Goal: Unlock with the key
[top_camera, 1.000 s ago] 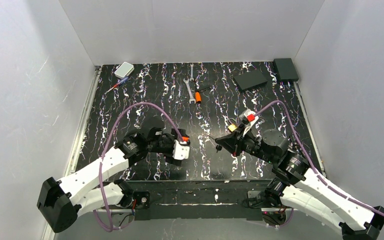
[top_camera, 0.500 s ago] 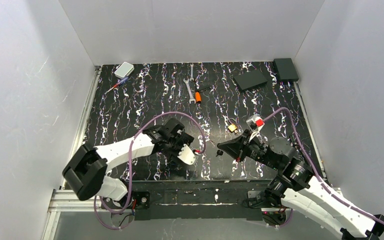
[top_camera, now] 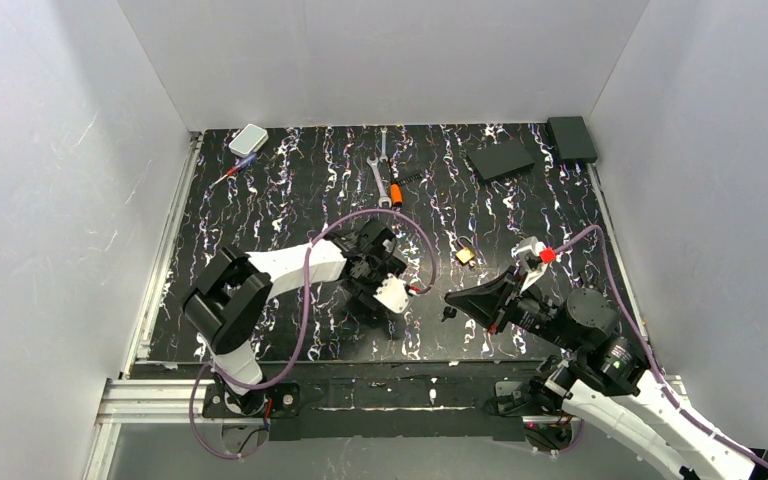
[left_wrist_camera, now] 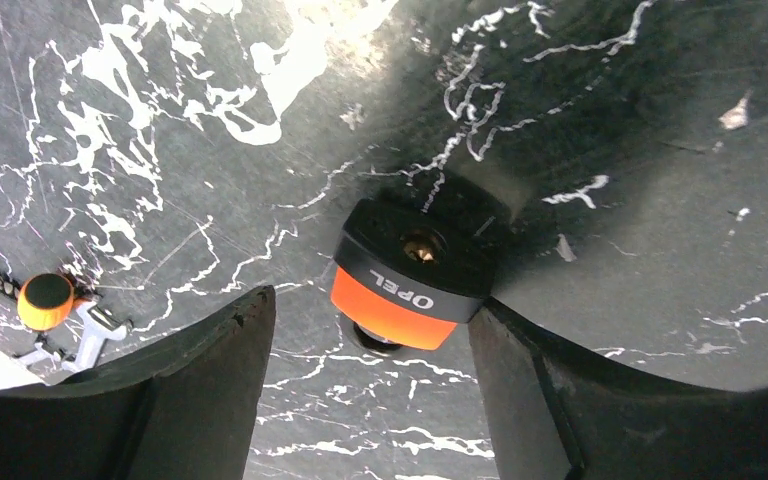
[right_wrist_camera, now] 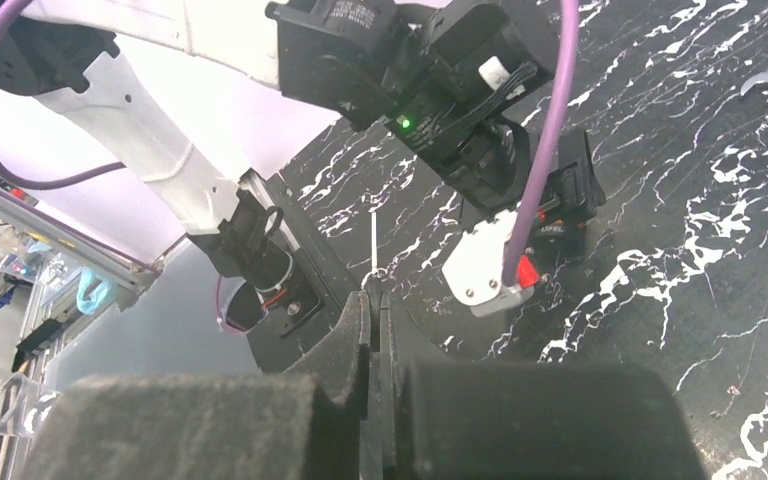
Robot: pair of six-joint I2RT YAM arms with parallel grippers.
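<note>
right gripper (right_wrist_camera: 371, 288): fingers pressed together, pinching the key (right_wrist_camera: 373, 248), whose thin pale blade sticks straight out past the fingertips.
key, place: held off the table (top_camera: 290, 200) at the right gripper's tip, near the front middle. In the top view a small dark bunch (top_camera: 447, 313) shows just under that tip. Whether it hangs or lies on the table cannot be told.
left gripper (left_wrist_camera: 370, 305): jaws wide, pointing down and straddling a black and orange body lettered OPEL (left_wrist_camera: 405, 285). There is a clear gap at 1 finger. The other finger is at the body's edge, and contact cannot be told.
OPEL body: sits on the table, with a brass-coloured spot in its black top face.
grippers to each other: the tips are near each other and not touching. The key is apart from the OPEL body.
brass padlock (top_camera: 465, 256): lies on the table just behind the right gripper's tip, with nothing touching it.
back middle: 2 silver wrenches (top_camera: 376, 180) lie beside an orange-handled tool (top_camera: 396, 194).
back left: a white box (top_camera: 248, 139) has a small screwdriver (top_camera: 232, 172) just in front of it.
back right: 2 flat black boxes (top_camera: 500, 160).
</note>
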